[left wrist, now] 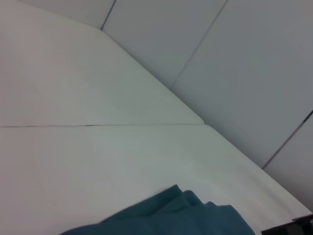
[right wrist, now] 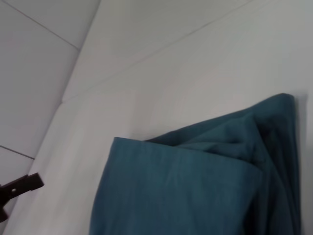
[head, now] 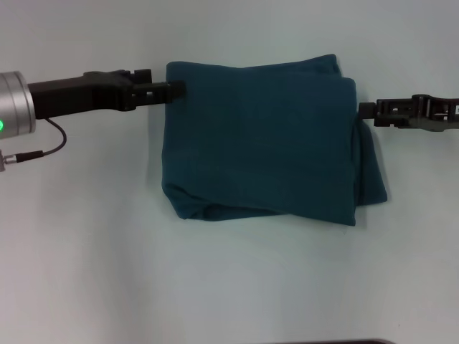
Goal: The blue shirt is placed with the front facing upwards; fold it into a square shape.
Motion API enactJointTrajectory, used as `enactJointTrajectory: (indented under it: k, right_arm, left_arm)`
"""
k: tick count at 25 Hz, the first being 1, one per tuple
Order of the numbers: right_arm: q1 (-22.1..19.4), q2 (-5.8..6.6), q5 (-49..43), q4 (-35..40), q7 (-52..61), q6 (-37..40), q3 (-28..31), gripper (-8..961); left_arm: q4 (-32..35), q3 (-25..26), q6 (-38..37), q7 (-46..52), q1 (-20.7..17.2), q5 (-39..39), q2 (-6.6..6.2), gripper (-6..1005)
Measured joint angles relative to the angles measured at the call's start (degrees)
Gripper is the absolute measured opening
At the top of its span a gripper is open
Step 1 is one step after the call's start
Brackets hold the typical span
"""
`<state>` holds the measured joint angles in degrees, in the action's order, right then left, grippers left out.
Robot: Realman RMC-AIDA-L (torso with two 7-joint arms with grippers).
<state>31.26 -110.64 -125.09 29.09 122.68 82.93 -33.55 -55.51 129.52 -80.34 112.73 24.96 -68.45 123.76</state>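
The blue shirt [head: 262, 140] lies folded into a rough square on the pale table, with no lettering showing and looser layers bunched along its right and near edges. My left gripper [head: 178, 89] reaches in from the left and hovers above the shirt's far left corner. My right gripper [head: 364, 110] comes in from the right, its tip at the shirt's right edge. The left wrist view shows a strip of the shirt [left wrist: 181, 215]. In the right wrist view, the shirt's [right wrist: 195, 191] stacked folds fill the lower right of the frame, and the left gripper [right wrist: 19, 188] shows beyond them.
The white table [head: 229, 287] runs bare around the shirt on all sides. A grey panelled wall [left wrist: 244, 63] rises behind the table's far edge. A cable [head: 43, 150] hangs from the left arm.
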Motion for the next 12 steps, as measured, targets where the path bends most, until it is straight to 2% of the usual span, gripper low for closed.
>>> enactJointTrajectory:
  k: [3,12]
  right_arm:
    - [0.2,-0.15,-0.9,-0.3,0.0,-0.9,-0.5,711]
    - [0.9,-1.38,-2.2,-0.3,-0.1,-3.3,-1.8,711]
  left_arm:
    - [0.2,-0.1,-2.6,-0.5,-0.1,0.2,-0.20,934]
    - [2.8,0.5,-11.4,-3.9,-0.1,0.4,-1.93,934]
